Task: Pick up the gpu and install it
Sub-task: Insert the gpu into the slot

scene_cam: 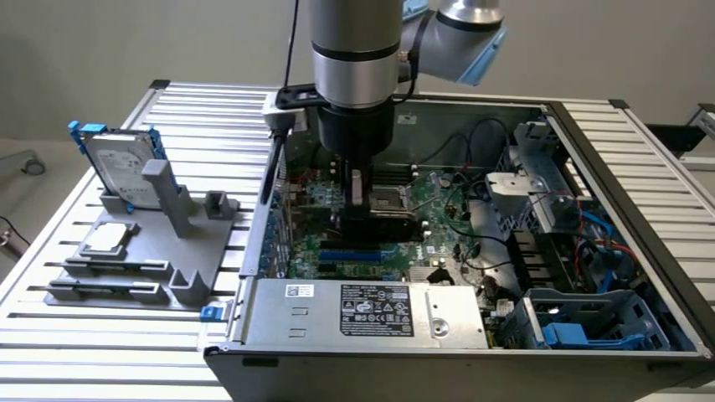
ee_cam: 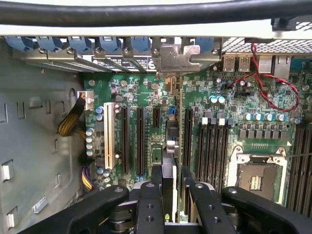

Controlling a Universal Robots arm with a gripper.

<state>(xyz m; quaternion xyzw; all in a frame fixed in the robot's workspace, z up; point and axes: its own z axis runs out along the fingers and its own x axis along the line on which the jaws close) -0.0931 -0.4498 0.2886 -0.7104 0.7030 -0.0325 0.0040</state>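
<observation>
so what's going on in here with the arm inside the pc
A robot arm is reaching into the open computer case with its gripper closed on the gpu. The card stands on edge over the expansion slots of the motherboard, its silver bracket up against the case's rear wall. Whether it is fully seated in a slot cannot be told. On the grey holder at the exterior view's left, the hard drive and CPU chip sit untouched.
</observation>
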